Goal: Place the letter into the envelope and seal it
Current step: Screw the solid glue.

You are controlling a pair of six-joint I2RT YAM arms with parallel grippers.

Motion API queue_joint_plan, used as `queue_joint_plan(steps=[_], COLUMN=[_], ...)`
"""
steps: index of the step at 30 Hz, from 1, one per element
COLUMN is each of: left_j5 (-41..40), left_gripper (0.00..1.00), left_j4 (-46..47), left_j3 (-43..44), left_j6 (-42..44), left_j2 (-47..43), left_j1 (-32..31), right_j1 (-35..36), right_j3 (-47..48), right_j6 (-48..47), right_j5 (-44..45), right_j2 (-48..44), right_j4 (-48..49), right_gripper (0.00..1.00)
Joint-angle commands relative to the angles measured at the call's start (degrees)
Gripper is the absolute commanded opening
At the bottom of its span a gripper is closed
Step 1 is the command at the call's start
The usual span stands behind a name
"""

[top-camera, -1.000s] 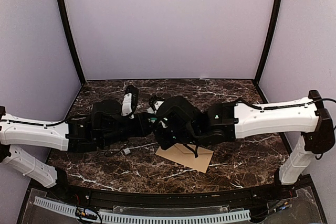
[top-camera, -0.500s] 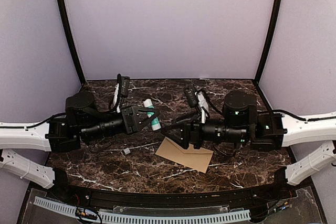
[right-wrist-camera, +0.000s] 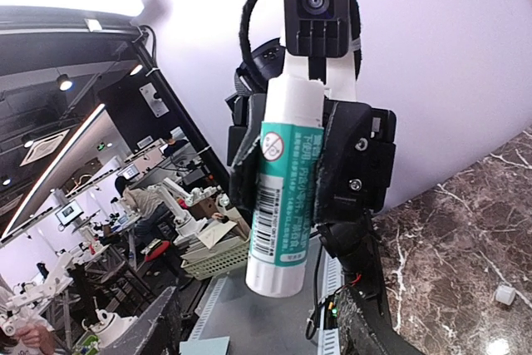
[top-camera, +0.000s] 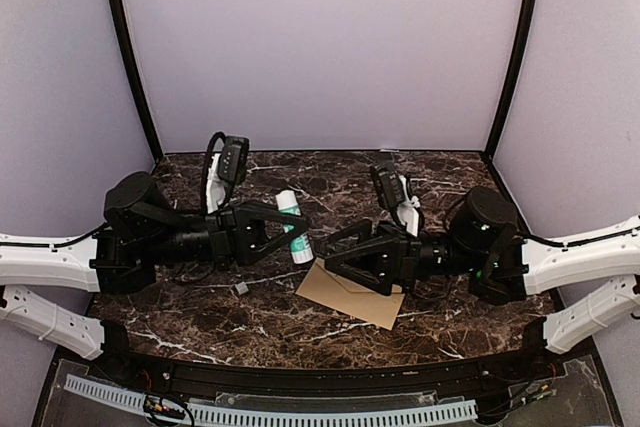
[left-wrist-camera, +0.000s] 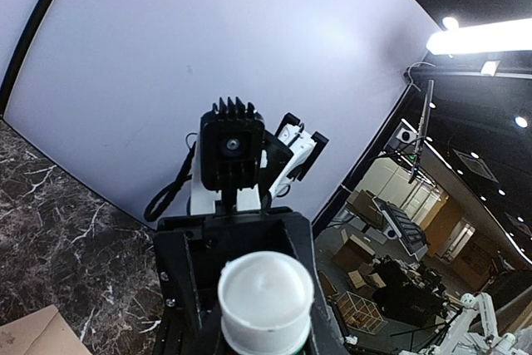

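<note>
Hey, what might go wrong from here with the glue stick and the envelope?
1. The left gripper holds the glue stick in the air above the table; if the grip slips, the stick would fall.
2. The open right gripper sits close to the stick, so the two arms may bump.
3. The envelope lies loose, and nothing seems to pin it, so rubbing glue on it could push it along.

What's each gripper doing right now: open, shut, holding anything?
Left gripper: shut on the glue stick.
Right gripper: open, holding nothing, above the envelope.
</note>
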Motion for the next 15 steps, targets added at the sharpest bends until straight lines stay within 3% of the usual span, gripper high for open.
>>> queue_joint_plan(steps=[1, 15], left_j5=[5.3, 6.4], left_gripper=[0.00, 0.00], left_j4=[6.7, 7.6], left_j3=[-0.5, -0.1], left_j6=[0.2, 0.0], left_j2=[0.5, 1.8], left_j1=[-0.2, -0.2], right_j1=[0.3, 1.0], right_j3=[1.4, 5.4], right_j6=[2.4, 2.8], right_j5=[-5.2, -7.3], right_j2=[2.5, 7.2], right_j4=[7.7, 8.8], right_gripper=[0.60, 0.39])
